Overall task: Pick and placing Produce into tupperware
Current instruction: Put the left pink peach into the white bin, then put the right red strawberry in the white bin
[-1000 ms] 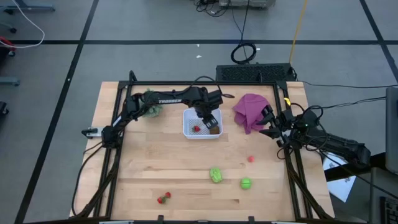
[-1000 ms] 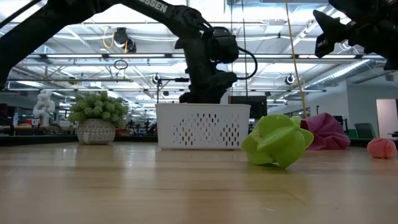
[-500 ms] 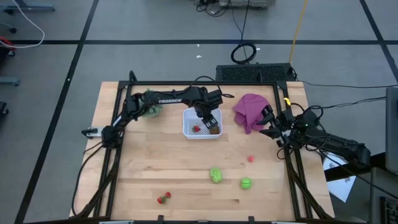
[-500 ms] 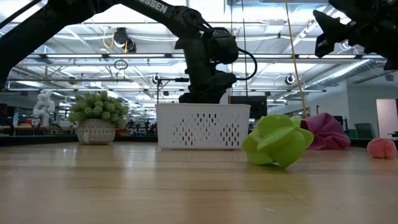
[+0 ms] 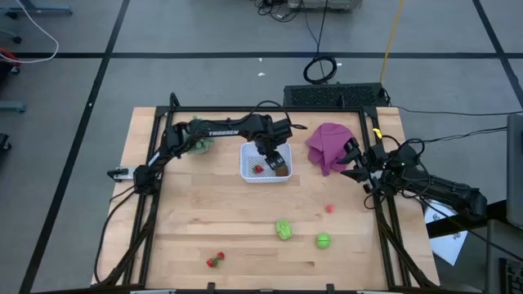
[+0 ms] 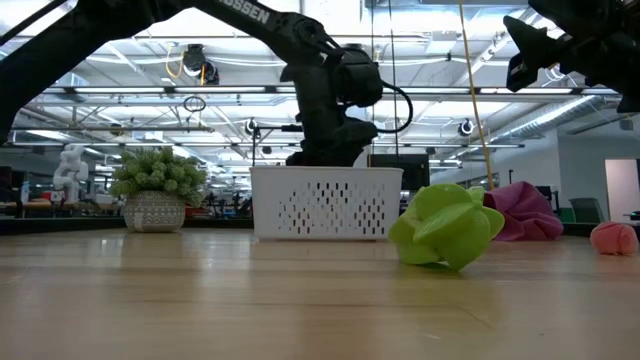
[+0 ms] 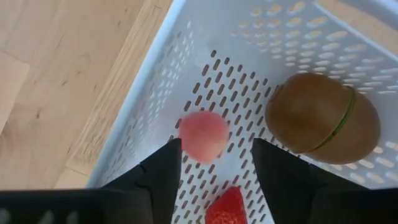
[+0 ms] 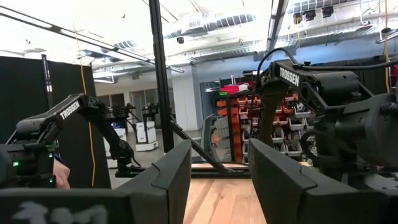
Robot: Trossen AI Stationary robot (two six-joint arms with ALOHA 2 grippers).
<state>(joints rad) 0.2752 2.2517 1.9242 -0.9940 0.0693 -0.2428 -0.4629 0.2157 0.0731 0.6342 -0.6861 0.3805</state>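
Note:
The white perforated tupperware [image 5: 247, 171] stands at the table's far middle. My left gripper [image 7: 214, 144] hangs open over it, fingers pointing down. A pink round piece [image 7: 203, 135] shows below the gap between the fingers, apart from them; a brown oval [image 7: 323, 121] and a red piece [image 7: 227, 208] lie on the basket's floor. Loose produce rests on the table: a green lobed piece [image 5: 283, 229], a green ball [image 5: 324, 240], a pink bit [image 5: 330, 208] and a red bit [image 5: 216, 260]. My right gripper [image 8: 219, 162] waits open at the table's right edge, raised and holding nothing.
A purple cloth [image 5: 331, 145] lies at the far right, beside the right arm. A spiky grey-green plant [image 5: 198, 140] in a pot stands left of the tupperware, under the left arm. Bare wood stretches across the table's near half around the loose pieces.

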